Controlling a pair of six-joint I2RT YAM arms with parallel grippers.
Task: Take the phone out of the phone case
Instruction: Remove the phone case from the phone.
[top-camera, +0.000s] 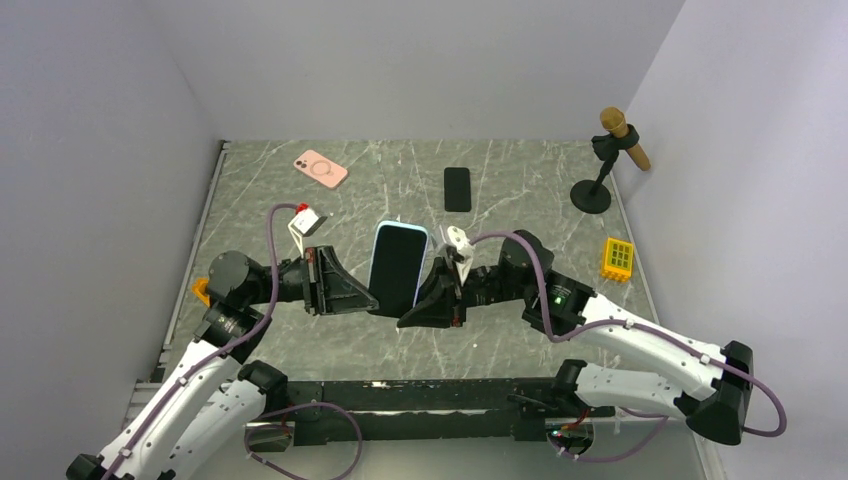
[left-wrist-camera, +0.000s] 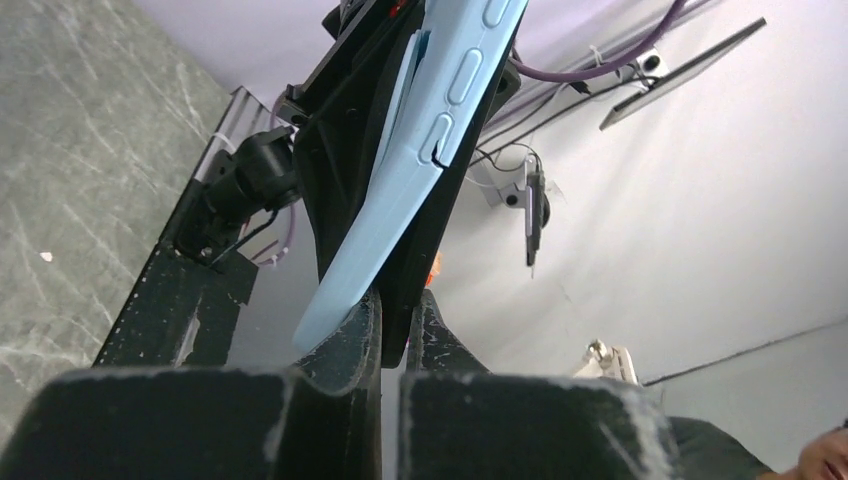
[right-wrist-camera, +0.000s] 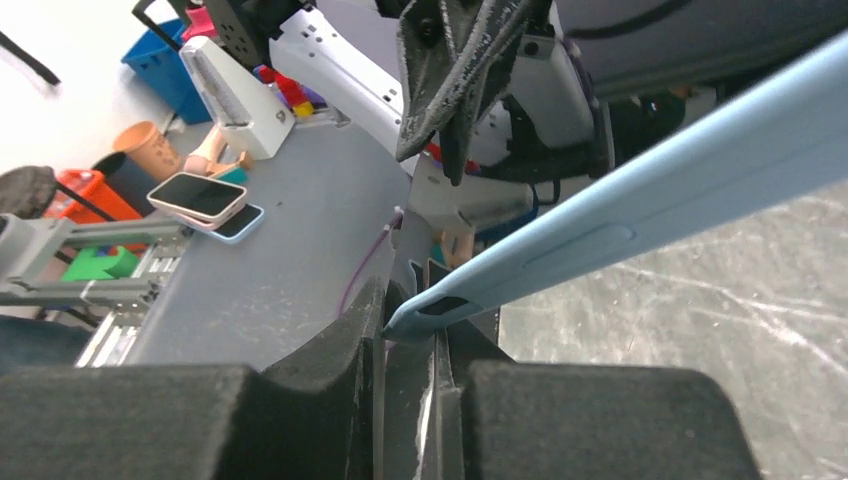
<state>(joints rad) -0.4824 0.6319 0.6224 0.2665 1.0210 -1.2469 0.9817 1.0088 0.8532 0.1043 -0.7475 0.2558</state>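
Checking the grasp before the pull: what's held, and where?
The blue phone case, phone inside, by both: left gripper pinches its near-left corner, right gripper its near-right corner.

Upper end of blue case (left-wrist-camera: 405, 180) cut off, lower end partly hidden inside left pincer (left-wrist-camera: 392, 320)

A grey-green, marble-veined table top (top-camera: 300, 335) is closed in by 3 plain, pale lavender-white walls: the back wall (top-camera: 420, 60), the left wall (top-camera: 90, 150) and the right wall (top-camera: 760, 120). A metal rail (top-camera: 198, 225) runs along the table's left edge and a black frame (top-camera: 420, 395) along its near edge. The light is soft and even, and in the right wrist view a blue bin (right-wrist-camera: 165, 65) stands beyond a grey surface (right-wrist-camera: 270, 230).
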